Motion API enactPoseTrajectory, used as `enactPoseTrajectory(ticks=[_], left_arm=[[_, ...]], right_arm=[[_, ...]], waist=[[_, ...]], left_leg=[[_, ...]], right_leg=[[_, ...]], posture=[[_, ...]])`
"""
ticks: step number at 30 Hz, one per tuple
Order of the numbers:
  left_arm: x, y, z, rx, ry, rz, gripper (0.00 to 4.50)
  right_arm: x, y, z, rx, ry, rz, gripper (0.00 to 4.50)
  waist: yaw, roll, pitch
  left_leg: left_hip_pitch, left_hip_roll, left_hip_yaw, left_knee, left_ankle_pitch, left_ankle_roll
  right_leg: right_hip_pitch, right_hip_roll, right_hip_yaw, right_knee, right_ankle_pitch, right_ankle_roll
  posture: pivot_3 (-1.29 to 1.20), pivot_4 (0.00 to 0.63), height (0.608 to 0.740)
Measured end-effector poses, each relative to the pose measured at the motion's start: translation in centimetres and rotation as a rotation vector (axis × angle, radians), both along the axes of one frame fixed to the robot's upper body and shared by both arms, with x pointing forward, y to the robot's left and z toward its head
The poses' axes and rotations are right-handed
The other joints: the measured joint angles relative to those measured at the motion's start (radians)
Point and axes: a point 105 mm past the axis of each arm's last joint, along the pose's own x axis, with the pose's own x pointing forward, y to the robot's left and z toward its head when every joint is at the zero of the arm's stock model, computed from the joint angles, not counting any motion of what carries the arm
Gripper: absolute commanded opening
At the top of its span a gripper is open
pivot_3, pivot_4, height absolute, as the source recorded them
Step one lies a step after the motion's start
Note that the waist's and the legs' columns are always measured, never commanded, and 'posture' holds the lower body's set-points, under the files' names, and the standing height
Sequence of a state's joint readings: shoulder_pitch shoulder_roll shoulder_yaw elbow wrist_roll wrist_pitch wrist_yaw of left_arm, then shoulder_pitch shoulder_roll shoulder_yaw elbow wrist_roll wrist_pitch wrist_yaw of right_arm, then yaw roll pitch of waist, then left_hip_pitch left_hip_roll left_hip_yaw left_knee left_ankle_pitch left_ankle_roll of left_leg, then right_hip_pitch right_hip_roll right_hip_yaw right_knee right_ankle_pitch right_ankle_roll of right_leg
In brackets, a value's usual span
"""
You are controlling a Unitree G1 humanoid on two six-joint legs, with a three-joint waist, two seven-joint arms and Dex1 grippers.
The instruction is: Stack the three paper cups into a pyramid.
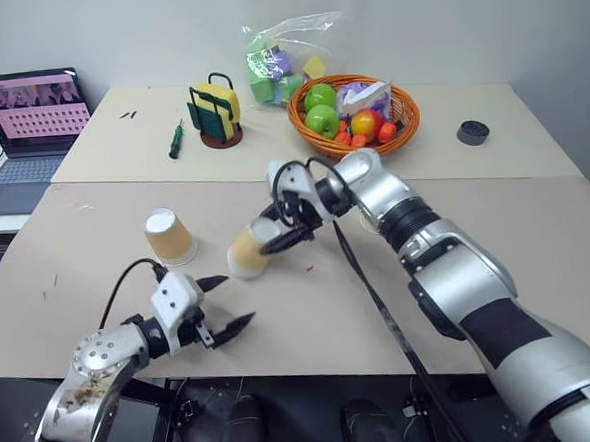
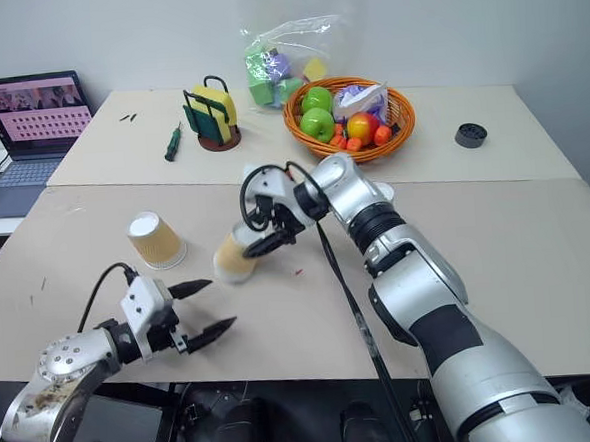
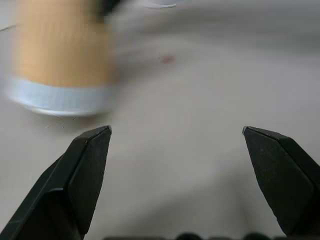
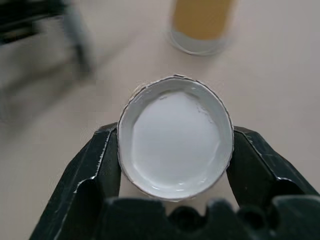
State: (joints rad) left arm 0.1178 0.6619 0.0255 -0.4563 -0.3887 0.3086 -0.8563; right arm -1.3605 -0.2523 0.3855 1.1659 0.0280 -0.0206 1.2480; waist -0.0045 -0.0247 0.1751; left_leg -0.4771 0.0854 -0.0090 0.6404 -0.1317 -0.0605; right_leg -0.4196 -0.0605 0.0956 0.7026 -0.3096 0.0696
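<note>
Counter (image 1: 536, 236) surfaces, two pale ones pushed together, are filling the head views under a plain white wall. Beside the counters a laptop (image 1: 30, 122) is showing a pink screen at the left edge. On the far one a green-handled screwdriver (image 1: 176, 140) is lying beside a black caddy holding yellow and green sponges (image 1: 215, 111), a clear bag of coloured blocks (image 1: 284, 66) is resting behind a wicker basket of fruit (image 1: 354, 114), and a small black disc (image 1: 473, 132) is sitting off to the right. On the near one a paper cup (image 1: 170, 237) is standing rim down, alone. The right arm is reaching across toward the left, its end effector (image 1: 288, 236) clamping a second cup (image 1: 249, 250), tilted, with its rim near the surface. The left end effector (image 1: 225, 305) is hovering low near the front edge, fingers spread wide, nothing between them. In the left wrist view its two fingers (image 3: 82, 175) are standing far apart over bare surface, with a blurred tan cup (image 3: 62, 55) beyond them. In the right wrist view the fingers (image 4: 95, 170) are pinching the held cup (image 4: 175, 135) on both sides, its white recessed bottom facing the camera, and another cup (image 4: 200, 25) is standing farther off.
</note>
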Motion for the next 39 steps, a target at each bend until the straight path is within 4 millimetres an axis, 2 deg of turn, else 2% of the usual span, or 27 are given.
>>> enactPoseTrajectory(ticks=[2, 8, 20, 26, 27, 28, 30, 31, 32, 34, 36, 37, 39], left_arm=[[0.1, 0.2, 0.1, -0.001, -0.003, 0.006, 4.50], [0.3, 0.2, 0.5, -0.002, -0.017, 0.004, 4.50], [0.6, 0.1, 0.7, -0.002, -0.025, -0.004, 4.50], [0.4, 0.2, 0.4, -0.002, -0.011, 0.003, 4.50], [0.4, 0.2, 0.4, -0.002, -0.011, 0.003, 4.50], [0.4, 0.2, 0.4, -0.002, -0.012, 0.005, 4.50], [0.4, 0.2, 0.4, -0.003, -0.014, 0.008, 4.50], [0.3, 0.2, 0.4, -0.003, -0.016, 0.008, 4.50], [0.2, 0.1, 0.4, -0.003, -0.014, 0.007, 4.50], [0.1, 0.2, 0.3, -0.003, -0.010, 0.011, 4.50], [0.1, 0.2, 0.3, -0.003, -0.013, 0.015, 4.50], [0.1, 0.2, 0.3, -0.003, -0.013, 0.016, 4.50], [0.2, 0.2, 0.4, -0.003, -0.015, 0.016, 4.50]], right_arm=[[0.7, -1.3, 0.6, 0.009, -0.017, -0.051, 2.74], [0.5, -1.3, 0.5, -0.010, -0.021, -0.038, 2.74], [-2.6, 1.4, -0.5, -0.103, -0.037, 0.200, 2.74], [-2.8, 2.5, -0.8, -0.144, -0.068, 0.221, 2.74], [-2.8, 2.5, -0.8, -0.146, -0.070, 0.221, 3.22], [-2.7, 2.6, -0.7, -0.149, -0.073, 0.216, 3.53], [-2.6, 2.7, -0.8, -0.145, -0.072, 0.205, 3.83], [-2.5, 2.6, -1.0, -0.144, -0.062, 0.194, 4.29], [-2.5, 2.6, -1.1, -0.145, -0.052, 0.187, 4.48], [-2.4, 2.3, -1.1, -0.131, -0.030, 0.169, 4.48], [-2.4, 2.2, -0.2, -0.072, 0.003, 0.163, 4.48], [-2.4, 2.0, 0.5, -0.049, 0.008, 0.164, 4.48], [-2.6, 1.5, 3.5, 0.043, 0.005, 0.172, 4.48]], waist=[[-0.003, 0.000, 0.000], [-0.037, 0.000, 0.000], [-0.038, 0.000, 0.000], [-0.039, 0.000, 0.000], [-0.039, 0.000, 0.000], [-0.039, 0.000, 0.000], [-0.039, 0.000, 0.000], [-0.039, 0.000, 0.000], [-0.039, 0.000, 0.000], [-0.038, 0.000, 0.000], [-0.037, 0.000, 0.001], [-0.037, 0.001, 0.001], [-0.035, 0.001, 0.001]], left_leg=[[0.000, 0.000, 0.000, 0.000, 0.000, 0.000], [-0.001, 0.000, 0.001, -0.002, 0.000, 0.000], [0.000, 0.000, 0.001, -0.003, 0.000, 0.000], [0.001, 0.000, 0.001, -0.003, 0.000, 0.000], [0.001, 0.000, 0.001, -0.002, 0.000, 0.000], [0.001, 0.000, 0.001, -0.002, 0.000, 0.000], [0.001, 0.001, 0.001, -0.002, 0.000, 0.000], [0.001, 0.000, 0.001, -0.002, 0.000, 0.000], [0.001, 0.000, 0.001, -0.002, 0.000, 0.000], [0.000, 0.000, 0.001, -0.002, 0.000, 0.000], [0.000, 0.000, 0.001, -0.002, 0.000, 0.000], [0.000, 0.000, 0.001, -0.002, 0.000, 0.000], [0.000, 0.000, 0.001, -0.002, 0.000, 0.000]], right_leg=[[0.001, 0.000, 0.000, 0.001, 0.000, 0.000], [-0.001, 0.001, 0.002, 0.004, 0.000, -0.001], [-0.001, 0.001, 0.001, 0.006, -0.001, -0.002], [0.000, 0.001, 0.001, 0.008, -0.001, -0.002], [0.000, 0.001, 0.001, 0.008, -0.001, -0.002], [0.000, 0.001, 0.001, 0.008, -0.001, -0.002], [0.000, 0.001, 0.001, 0.009, -0.001, -0.002], [-0.001, 0.001, 0.001, 0.009, -0.001, -0.002], [-0.001, 0.001, 0.001, 0.009, -0.001, -0.002], [-0.002, 0.001, 0.001, 0.009, -0.001, -0.002], [-0.002, 0.001, 0.001, 0.009, -0.002, -0.003], [-0.002, 0.001, 0.001, 0.009, -0.002, -0.003], [-0.002, 0.001, 0.001, 0.009, -0.002, -0.002]], posture=[[0.00, 0.150, 0.675], [0.00, 0.150, 0.675], [0.00, 0.150, 0.675], [0.00, 0.150, 0.675], [0.00, 0.150, 0.675], [0.00, 0.150, 0.675], [0.00, 0.150, 0.675], [0.00, 0.150, 0.675], [0.00, 0.150, 0.675], [0.00, 0.150, 0.675], [0.00, 0.150, 0.675], [0.00, 0.150, 0.675], [0.00, 0.150, 0.675]])
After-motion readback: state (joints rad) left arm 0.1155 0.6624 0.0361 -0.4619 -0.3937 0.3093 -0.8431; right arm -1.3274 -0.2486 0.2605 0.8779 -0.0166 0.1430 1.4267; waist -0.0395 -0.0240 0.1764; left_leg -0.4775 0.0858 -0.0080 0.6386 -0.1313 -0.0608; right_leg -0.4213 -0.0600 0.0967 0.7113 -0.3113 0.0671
